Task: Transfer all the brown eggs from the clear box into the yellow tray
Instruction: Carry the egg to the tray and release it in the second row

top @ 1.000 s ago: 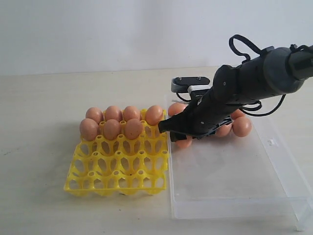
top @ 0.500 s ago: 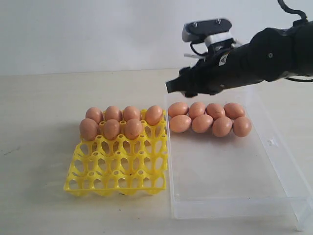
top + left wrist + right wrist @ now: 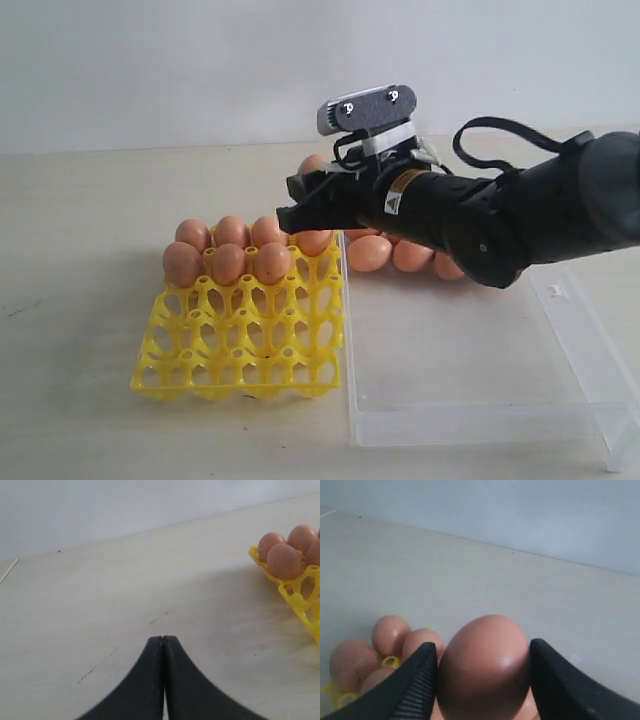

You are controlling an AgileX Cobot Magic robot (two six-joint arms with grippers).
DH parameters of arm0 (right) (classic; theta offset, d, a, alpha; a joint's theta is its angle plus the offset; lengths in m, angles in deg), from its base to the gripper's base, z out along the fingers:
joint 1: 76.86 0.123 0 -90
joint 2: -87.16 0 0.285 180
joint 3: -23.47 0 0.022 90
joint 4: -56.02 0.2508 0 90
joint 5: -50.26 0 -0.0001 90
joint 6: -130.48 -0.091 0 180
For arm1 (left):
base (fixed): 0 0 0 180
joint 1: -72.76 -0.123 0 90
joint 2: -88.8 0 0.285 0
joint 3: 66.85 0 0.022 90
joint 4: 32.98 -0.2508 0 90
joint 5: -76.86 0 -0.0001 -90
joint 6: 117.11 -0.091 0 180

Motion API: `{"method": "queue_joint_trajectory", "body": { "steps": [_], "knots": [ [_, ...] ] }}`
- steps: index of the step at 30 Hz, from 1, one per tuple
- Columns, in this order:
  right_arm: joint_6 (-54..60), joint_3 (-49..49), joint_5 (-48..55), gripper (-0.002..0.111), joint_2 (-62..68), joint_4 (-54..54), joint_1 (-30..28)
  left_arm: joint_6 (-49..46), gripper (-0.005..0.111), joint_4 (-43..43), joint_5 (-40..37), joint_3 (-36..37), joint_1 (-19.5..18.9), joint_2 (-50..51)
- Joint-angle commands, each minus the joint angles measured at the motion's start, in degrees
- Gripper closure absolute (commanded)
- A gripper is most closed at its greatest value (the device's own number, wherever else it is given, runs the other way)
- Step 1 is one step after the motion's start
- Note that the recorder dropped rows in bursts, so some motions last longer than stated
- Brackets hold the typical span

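One tray (image 3: 240,380) and one box (image 3: 470,400) lie side by side on the worktop (image 3: 80,220), the tray's right edge just beside the box's left wall. Seven eggs (image 3: 228,264) sit in the tray. Four are in the row along its far edge, the one at the far right corner partly behind the gripper. Three are in the next row, counted from the left edge.

The right gripper (image 3: 290,203) hangs above that far right corner. Its two fingers (image 3: 420,680) are clamped on the sides of one egg (image 3: 482,667), which is up in the air, clear of both tray and box.

In the box, three eggs show close together near its far left corner. The black arm (image 3: 540,215) covers part of what lies behind them, so the count there cannot be finished.

The left gripper (image 3: 163,642) hangs over bare worktop, its fingertips pressed together with nothing between them. One corner of the tray, with its eggs, lies off to one side and well apart from it.
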Motion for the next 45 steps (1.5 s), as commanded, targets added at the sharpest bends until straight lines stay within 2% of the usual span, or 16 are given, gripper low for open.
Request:
{"method": "queue_joint_trajectory", "body": {
  "steps": [1, 7, 10, 12, 15, 19, 21, 23, 26, 29, 31, 34, 38, 40, 42, 45],
  "knots": [
    [-0.82, -0.24, -1.79, 0.108, 3.6, -1.2, 0.09, 0.3, 0.107, 0.44, 0.51, -0.23, -0.13, -0.35],
    [1.39, -0.24, -3.65, 0.108, 6.78, -1.2, 0.09, 0.3, 0.107, 0.44, 0.51, -0.23, -0.13, -0.35],
    [1.52, -0.24, -4.81, 0.102, 7.95, -1.2, 0.09, 0.3, 0.107, 0.44, 0.51, -0.23, -0.13, -0.35],
    [1.67, -0.24, -4.81, 0.095, 8.04, -1.2, 0.09, 0.3, 0.107, 0.44, 0.51, -0.23, -0.13, -0.35],
    [1.84, -0.24, -4.81, 0.078, 8.04, -1.7, 0.09, 0.3, 0.107, 0.44, 0.51, -0.23, -0.13, -0.35],
    [1.74, -0.24, -4.81, 0.047, 8.04, -1.7, 0.09, 0.3, 0.107, 0.44, 0.51, -0.23, -0.13, -0.35],
    [1.74, -0.24, -4.61, 0.039, 8.04, -1.7, 0.09, 0.3, 0.107, 0.44, 0.51, -0.23, -0.13, -0.35],
    [2.3, -0.24, -4.34, 0.036, 7.93, -1.6, 0.09, 0.3, 0.107, 0.44, 0.51, -0.23, -0.13, -0.35],
    [2.91, -0.24, -1.53, 0.037, 5.69, -1.46, 0.09, 0.3, 0.107, 0.44, 0.51, -0.23, -0.13, -0.35],
    [6.47, -0.24, 6.16, 0.051, -0.74, 0.05, 0.09, 0.3, 0.107, 0.44, 0.51, -0.23, -0.13, -0.35],
    [10.68, -0.24, 13.99, 0.071, -7.48, 1.8, -0.31, 0.3, 0.107, 0.44, 0.51, -0.23, -0.13, -0.35],
    [16.25, 0.61, 25.16, 0.109, -17.47, 4.8, -2.03, 0.3, 0.107, 0.44, 0.51, -0.23, -0.13, -0.35],
    [15.51, 4.94, 46.97, 0.108, -23.68, 4.8, -7.19, 0.3, 0.107, 0.44, 0.51, -0.23, -0.13, -0.35],
    [10.3, 7.36, 56.99, 0.108, -23.33, 2.87, -10.0, 0.3, 0.107, 0.44, 0.51, -0.23, -0.13, -0.35],
    [4.55, 9.06, 63.79, 0.107, -21.79, -0.62, -11.92, 0.3, 0.107, 0.44, 0.51, -0.23, -0.13, -0.35],
    [-8.42, 10.03, 67.5, 0.096, -18.67, -2.7, -14.04, 0.3, 0.107, 0.44, 0.51, -0.23, -0.13, -0.35]
  ]
}}
